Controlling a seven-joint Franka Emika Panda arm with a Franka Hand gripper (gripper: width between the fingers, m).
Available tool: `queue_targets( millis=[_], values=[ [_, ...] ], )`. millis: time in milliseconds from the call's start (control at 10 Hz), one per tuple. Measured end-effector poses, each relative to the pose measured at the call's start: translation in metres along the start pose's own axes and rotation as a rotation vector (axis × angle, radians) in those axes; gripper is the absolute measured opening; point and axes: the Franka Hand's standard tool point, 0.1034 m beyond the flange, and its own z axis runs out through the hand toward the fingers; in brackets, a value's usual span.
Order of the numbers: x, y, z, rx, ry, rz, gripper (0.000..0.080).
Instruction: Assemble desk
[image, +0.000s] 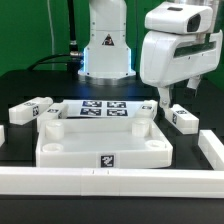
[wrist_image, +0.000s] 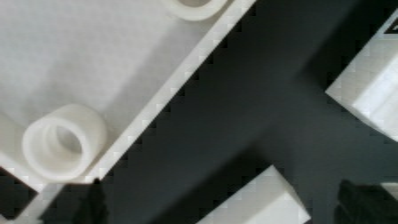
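Observation:
The desk slab (image: 100, 143) lies flat in the middle of the black table, a white rectangle with a raised rim and a tag on its front edge. In the wrist view its corner (wrist_image: 107, 70) shows a round socket (wrist_image: 61, 143). One short white leg (image: 182, 119) lies to the slab's right, another (image: 30, 110) to its left. My gripper (image: 177, 93) hangs open above the right leg, beside the slab's right rear corner, holding nothing. In the wrist view a white part (wrist_image: 294, 195), probably that leg, lies below the dark fingertips (wrist_image: 368, 200).
The marker board (image: 100, 108) lies flat behind the slab. A long white border rail (image: 110, 182) runs along the front and up the exterior view's right (image: 214, 150). Another white piece (image: 2, 135) sits at the left edge. The arm's base (image: 105, 50) stands behind.

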Motion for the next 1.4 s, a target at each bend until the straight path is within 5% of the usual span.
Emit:
queue_targets(
  millis=[600,700,900,1400],
  values=[
    [-0.001,0.001,0.001,0.000,0.003,-0.022,0.0650],
    [-0.016,0.009,0.008,-0.026,0.045,-0.201,0.0650],
    [-0.048,0.020,0.023,-0.022,0.042,-0.267,0.0650],
    [-0.046,0.021,0.022,-0.033,0.035,-0.627,0.0650]
  ],
)
